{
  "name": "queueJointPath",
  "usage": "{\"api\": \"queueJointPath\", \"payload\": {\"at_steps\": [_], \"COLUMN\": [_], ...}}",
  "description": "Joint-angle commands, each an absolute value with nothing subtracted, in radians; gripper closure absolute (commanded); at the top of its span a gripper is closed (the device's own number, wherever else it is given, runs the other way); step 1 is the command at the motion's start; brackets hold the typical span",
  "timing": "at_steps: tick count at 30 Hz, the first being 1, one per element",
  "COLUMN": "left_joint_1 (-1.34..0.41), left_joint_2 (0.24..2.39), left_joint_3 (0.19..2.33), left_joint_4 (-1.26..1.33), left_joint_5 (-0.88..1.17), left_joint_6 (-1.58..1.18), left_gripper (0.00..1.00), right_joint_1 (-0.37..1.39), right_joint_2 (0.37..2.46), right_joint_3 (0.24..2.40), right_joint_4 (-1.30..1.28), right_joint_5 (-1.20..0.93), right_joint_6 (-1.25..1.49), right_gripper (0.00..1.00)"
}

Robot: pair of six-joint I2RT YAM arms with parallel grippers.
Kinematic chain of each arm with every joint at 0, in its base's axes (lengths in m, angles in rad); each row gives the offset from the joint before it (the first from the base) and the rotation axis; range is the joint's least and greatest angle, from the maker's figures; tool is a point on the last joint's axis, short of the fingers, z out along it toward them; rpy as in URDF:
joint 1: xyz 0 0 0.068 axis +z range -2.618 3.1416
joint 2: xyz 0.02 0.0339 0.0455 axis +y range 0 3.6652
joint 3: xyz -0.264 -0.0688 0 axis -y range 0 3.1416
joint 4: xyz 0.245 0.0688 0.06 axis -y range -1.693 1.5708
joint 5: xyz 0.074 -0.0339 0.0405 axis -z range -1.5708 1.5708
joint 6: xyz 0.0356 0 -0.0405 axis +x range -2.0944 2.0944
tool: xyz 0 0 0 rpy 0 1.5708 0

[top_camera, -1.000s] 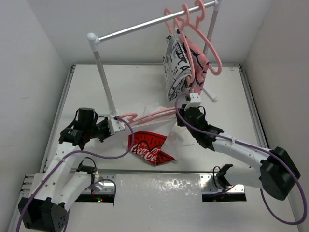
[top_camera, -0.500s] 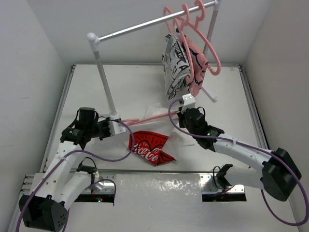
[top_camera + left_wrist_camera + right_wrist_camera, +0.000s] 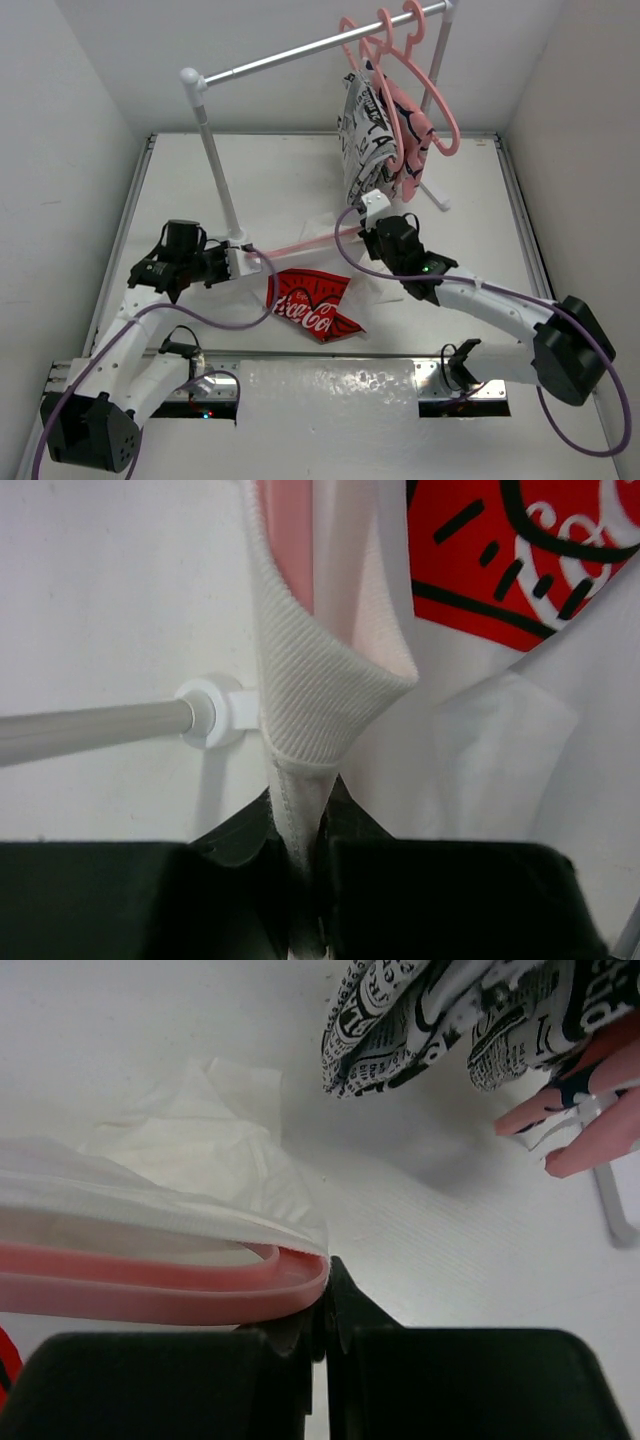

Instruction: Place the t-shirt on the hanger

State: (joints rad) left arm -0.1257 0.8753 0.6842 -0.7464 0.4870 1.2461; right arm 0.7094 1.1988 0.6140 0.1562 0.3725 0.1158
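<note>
The t-shirt (image 3: pixel 310 305) lies crumpled on the table, its red script panel facing up between the arms. My left gripper (image 3: pixel 240 262) is shut on its ribbed collar (image 3: pixel 310 680), which rises from the jaws (image 3: pixel 300 830). The salmon-pink hanger (image 3: pixel 310 243) lies across the shirt from the collar towards the right. White fabric drapes over its arm (image 3: pixel 150 1285). My right gripper (image 3: pixel 372 205) is shut on the hanger's rounded end, seen close in the right wrist view (image 3: pixel 325 1305). Pink shows inside the collar opening.
A white garment rack (image 3: pixel 215 160) stands behind the shirt, with its rail (image 3: pixel 300 50) running to the back right. Spare pink hangers (image 3: pixel 410 70), a black-and-white patterned garment (image 3: pixel 365 130) and a pink garment (image 3: pixel 410 140) hang just behind my right gripper. The rack's foot (image 3: pixel 215 712) is beside the collar.
My right gripper has turned almost on the spot, keeping its hold on the hanger's end. The left gripper has barely moved and keeps its hold on the collar.
</note>
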Motion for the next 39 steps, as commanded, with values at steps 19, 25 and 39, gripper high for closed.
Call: {"api": "queueJointPath", "payload": {"at_steps": [19, 25, 39], "left_joint_1": [-0.117, -0.117, -0.117], "left_joint_2": [0.95, 0.873, 0.867], "left_joint_3": [0.799, 0.712, 0.782], "left_joint_4": [-0.991, -1.054, -1.072], "left_joint_5": [0.329, 0.294, 0.408], "left_joint_6": [1.192, 1.335, 1.275], "left_gripper": [1.0, 1.0, 1.0], "right_joint_1": [0.645, 0.575, 0.491], "right_joint_2": [1.336, 1.279, 1.292], "right_joint_3": [0.769, 0.729, 0.67], "right_joint_4": [0.132, 0.135, 0.19], "right_joint_5": [0.381, 0.35, 0.224], "right_joint_6": [0.116, 0.127, 0.297], "right_gripper": [1.0, 1.0, 1.0]}}
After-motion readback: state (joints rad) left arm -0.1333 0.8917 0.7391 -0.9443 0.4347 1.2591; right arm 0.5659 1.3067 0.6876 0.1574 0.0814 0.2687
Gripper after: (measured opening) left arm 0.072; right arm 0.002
